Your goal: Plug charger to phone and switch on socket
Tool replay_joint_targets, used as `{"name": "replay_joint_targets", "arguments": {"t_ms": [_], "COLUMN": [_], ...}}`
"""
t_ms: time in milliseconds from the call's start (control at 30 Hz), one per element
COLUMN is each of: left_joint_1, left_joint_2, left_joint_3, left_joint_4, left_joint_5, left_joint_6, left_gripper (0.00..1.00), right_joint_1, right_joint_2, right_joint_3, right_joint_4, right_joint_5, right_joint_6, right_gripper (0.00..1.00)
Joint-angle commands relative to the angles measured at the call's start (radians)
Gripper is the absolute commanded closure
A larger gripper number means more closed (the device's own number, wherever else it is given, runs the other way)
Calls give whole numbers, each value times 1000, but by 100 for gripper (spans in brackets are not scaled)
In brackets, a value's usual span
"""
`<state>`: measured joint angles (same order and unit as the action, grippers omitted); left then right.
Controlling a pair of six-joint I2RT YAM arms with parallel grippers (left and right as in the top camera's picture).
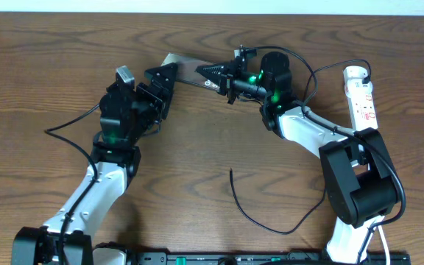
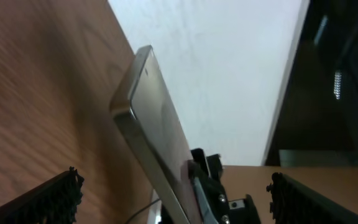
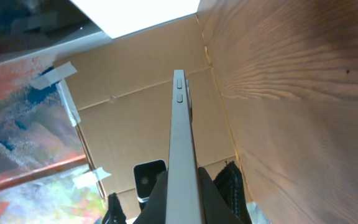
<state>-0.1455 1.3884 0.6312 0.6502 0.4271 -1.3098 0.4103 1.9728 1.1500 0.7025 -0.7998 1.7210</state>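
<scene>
While the right gripper (image 1: 214,76) alone clamps the tilted phone (image 1: 186,68), the left gripper (image 1: 158,85) spread wide, that narrow hold could slip.

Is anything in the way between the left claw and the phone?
No, nothing visible is in the way. The left gripper is open, and the phone is right in front of its fingers with only air between. The right gripper is clamped on the phone's other end.
</scene>
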Motion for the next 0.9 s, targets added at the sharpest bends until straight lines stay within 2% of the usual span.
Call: {"name": "replay_joint_targets", "arguments": {"t_ms": [0,400,633,767,867], "left_joint_1": [5,8,79,117,119], "left_joint_2": [3,3,3,3,3], "left_joint_3": [-21,-22,-31,-49,-60], "left_joint_4": [31,40,40,41,44], "left_joint_5": [17,-32,-20,8,14], "left_joint_6": [-35,-130,-171,-185,-185], "left_gripper": [6,6,7,17,18], "right_joint_1": [27,85,88,88,88], "right_joint_2": [-7,-7,-7,-7,-7], "right_joint_3": [15,15,15,15,15], "right_joint_4": [25,50,48,48,48], "right_joint_5": [-41,-83,-99,-97,-97], "right_joint_6": [2,-25,-47,-54,-61], "right_gripper": [99,99,99,99,99]}}
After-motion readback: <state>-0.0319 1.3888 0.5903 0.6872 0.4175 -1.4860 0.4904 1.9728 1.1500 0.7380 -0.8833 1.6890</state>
